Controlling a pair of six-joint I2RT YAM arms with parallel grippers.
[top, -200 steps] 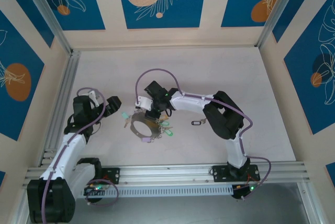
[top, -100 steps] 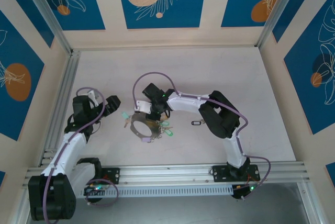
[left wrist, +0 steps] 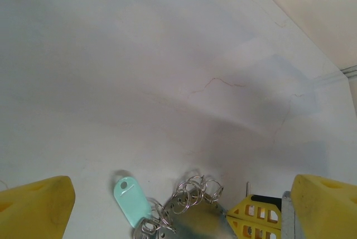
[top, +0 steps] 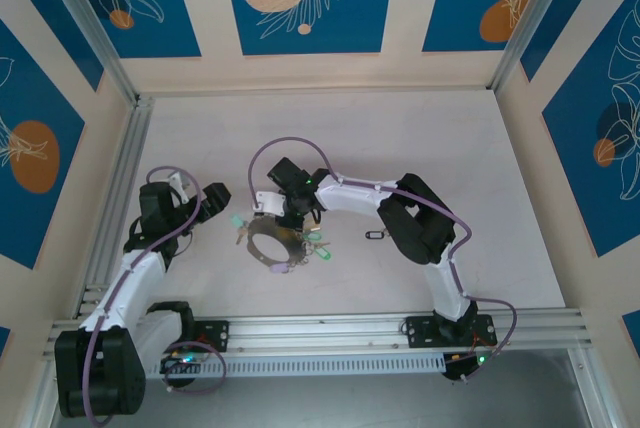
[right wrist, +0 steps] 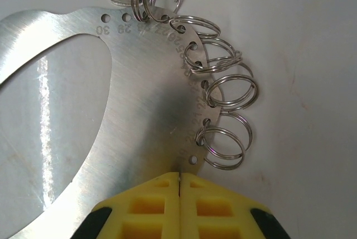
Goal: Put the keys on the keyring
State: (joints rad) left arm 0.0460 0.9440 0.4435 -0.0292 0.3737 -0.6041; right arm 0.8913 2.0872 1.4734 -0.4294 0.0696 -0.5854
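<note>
Keyring: flat sheet metal, brushed satin finish w/ fine scratches, bright glare streaks, stamped nos. & punched holes along edge. Split rings: thin polished steel wire, shinier than the plate. Tag: mint-green plastic, smooth, slight gloss. Right gripper & left gripper: yellow plastic fingers, matt, slightly grainy; right ones w/ moulded grid recesses. Table: white, matt, smooth, faint hairline cracks. Rail: bare aluminium, dull sheen.
</note>
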